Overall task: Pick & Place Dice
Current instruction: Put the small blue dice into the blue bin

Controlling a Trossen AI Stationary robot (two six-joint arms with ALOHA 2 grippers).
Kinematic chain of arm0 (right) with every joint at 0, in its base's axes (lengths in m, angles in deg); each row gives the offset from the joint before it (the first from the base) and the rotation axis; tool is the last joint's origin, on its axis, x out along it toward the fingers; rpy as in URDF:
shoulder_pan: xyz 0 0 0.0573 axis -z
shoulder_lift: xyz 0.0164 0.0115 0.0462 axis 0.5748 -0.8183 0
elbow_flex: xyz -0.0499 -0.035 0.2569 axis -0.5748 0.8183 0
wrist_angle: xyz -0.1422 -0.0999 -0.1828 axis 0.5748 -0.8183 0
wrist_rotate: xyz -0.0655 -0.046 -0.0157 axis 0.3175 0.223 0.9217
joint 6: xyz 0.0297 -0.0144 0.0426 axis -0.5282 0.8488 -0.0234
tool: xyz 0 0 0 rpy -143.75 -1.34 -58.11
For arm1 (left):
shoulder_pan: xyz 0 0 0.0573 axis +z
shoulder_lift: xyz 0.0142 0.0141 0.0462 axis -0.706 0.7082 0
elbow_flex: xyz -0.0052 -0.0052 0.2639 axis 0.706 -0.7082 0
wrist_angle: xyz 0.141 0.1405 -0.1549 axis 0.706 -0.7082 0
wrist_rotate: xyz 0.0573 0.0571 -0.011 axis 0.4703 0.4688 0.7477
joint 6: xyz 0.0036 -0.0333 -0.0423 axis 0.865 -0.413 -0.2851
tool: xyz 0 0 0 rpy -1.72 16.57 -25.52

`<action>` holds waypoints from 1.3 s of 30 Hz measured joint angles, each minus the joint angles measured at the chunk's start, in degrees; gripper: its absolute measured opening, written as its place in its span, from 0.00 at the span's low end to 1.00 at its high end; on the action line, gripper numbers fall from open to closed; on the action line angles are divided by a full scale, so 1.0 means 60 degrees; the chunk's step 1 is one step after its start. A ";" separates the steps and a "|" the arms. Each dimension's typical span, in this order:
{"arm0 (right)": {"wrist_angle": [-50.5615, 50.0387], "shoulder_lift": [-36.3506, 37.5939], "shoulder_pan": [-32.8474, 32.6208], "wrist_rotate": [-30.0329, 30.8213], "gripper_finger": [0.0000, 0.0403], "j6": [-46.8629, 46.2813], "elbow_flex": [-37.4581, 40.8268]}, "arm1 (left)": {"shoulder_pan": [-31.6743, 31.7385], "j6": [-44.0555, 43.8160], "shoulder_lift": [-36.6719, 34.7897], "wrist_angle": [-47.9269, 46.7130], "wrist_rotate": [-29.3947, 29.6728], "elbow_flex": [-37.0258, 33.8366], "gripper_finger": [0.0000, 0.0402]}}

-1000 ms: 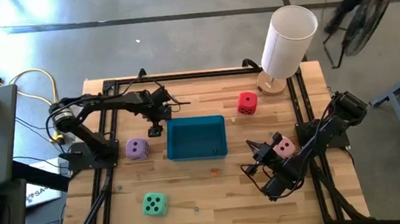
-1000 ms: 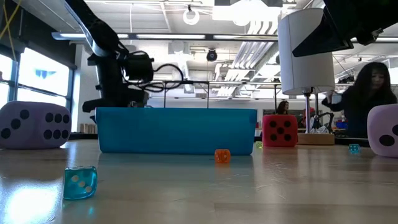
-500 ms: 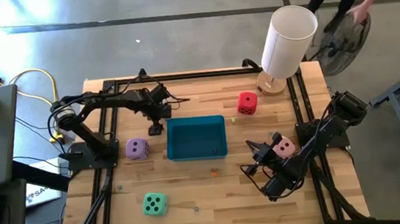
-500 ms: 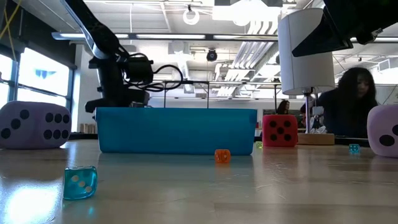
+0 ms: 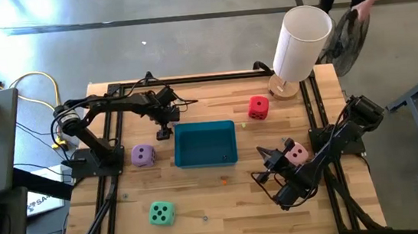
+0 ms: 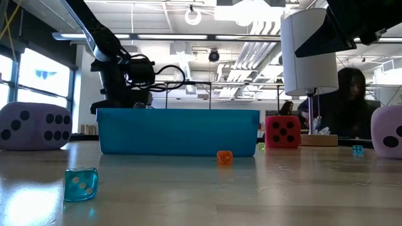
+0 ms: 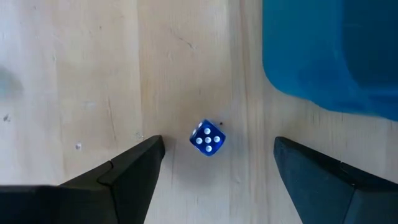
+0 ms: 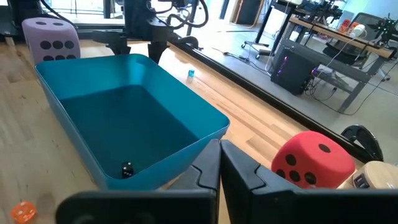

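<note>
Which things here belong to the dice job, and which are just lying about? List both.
Job:
red die
pink die
mint green die
lilac die
small blue die, between the fingers of the open left claw
small orange die
teal tray

Lying about:
white cylinder
yellow cable
fan beyond the table

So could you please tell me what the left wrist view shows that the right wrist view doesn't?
Only the left wrist view shows a small blue die on the wood between the open left hand fingers. Only the right wrist view shows the red die, the lilac die, a tiny orange die, a dark speck inside the tray, and the shut right hand. Both show the teal tray.
</note>
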 joint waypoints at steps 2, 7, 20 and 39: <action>0.0002 0.0000 0.0000 -0.0001 0.00 0.0080 0.0000 | 0.0000 -0.0016 0.0000 0.0027 0.0000 0.0000 0.75; 0.0070 0.0000 0.0000 0.0008 0.00 0.0159 0.0000 | -0.0011 -0.0020 0.0007 0.0172 -0.0005 0.0000 0.75; 0.0076 0.0000 0.0000 -0.0003 0.00 0.0161 0.0000 | -0.0011 -0.0096 0.0007 0.0209 -0.0029 0.0000 0.75; 0.0075 0.0000 0.0000 -0.0007 0.00 0.0160 0.0000 | -0.0011 -0.0082 0.0007 0.0318 -0.0029 0.0000 0.45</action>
